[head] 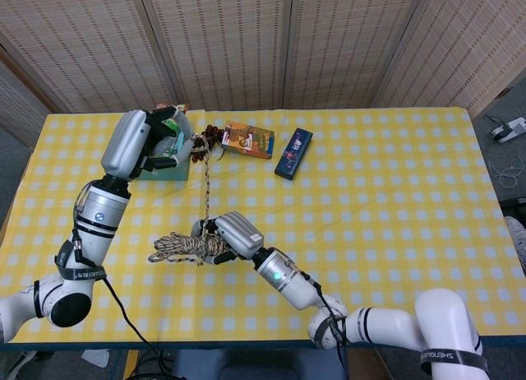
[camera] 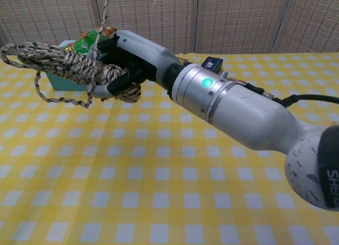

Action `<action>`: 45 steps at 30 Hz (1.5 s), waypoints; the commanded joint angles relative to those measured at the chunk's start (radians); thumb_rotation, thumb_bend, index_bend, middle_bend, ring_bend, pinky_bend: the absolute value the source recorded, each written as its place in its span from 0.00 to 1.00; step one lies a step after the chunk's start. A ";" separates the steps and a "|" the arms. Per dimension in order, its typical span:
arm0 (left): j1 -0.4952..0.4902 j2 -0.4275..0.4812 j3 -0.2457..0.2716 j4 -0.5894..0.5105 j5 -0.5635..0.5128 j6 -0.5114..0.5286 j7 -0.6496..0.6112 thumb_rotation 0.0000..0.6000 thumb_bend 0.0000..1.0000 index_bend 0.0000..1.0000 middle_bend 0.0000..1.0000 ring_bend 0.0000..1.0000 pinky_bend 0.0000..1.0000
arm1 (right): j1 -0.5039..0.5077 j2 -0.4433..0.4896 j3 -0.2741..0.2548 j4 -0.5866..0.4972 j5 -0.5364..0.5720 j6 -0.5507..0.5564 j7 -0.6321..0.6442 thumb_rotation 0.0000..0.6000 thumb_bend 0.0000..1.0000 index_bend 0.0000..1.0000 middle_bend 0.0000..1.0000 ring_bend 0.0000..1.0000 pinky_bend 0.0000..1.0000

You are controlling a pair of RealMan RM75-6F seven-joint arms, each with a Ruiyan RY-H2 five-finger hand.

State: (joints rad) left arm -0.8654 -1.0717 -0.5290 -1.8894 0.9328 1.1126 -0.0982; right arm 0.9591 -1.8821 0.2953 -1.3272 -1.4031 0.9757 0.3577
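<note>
A speckled brown rope is coiled into a bundle [head: 182, 247] [camera: 58, 63]. My right hand [head: 233, 232] [camera: 126, 60] grips the bundle's right end and holds it above the yellow checked tablecloth [head: 386, 191]. One strand [head: 206, 187] [camera: 105, 6] runs straight up from the bundle to my left hand [head: 156, 141], which pinches its end near the far left of the table. The left hand hovers over a teal box [head: 171, 168] [camera: 62, 81]. The chest view does not show the left hand.
A green snack bag [camera: 87, 41] stands at the teal box. Behind the strand lie a dark brown cluster [head: 210, 135], an orange carton [head: 248, 139] and a dark blue box [head: 293, 153] [camera: 212, 62]. Wicker screens stand behind the table.
</note>
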 commanded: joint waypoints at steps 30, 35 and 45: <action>0.104 0.039 0.149 0.226 -0.209 -0.137 0.096 1.00 0.42 0.71 1.00 0.97 1.00 | -0.097 0.081 -0.006 -0.062 -0.171 0.312 0.370 1.00 0.48 0.88 0.74 0.61 0.66; 0.123 0.025 0.172 0.260 -0.198 -0.121 0.112 1.00 0.42 0.71 1.00 0.97 1.00 | -0.102 0.080 0.007 -0.074 -0.170 0.338 0.393 1.00 0.48 0.88 0.75 0.61 0.66; 0.154 0.000 0.198 0.320 -0.178 -0.105 0.129 1.00 0.42 0.71 1.00 0.97 1.00 | -0.122 0.069 0.045 -0.074 -0.149 0.401 0.407 1.00 0.47 0.89 0.75 0.62 0.66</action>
State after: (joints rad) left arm -0.7149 -1.0698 -0.3331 -1.5735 0.7509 1.0061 0.0312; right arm 0.8406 -1.8116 0.3368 -1.4038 -1.5557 1.3719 0.7646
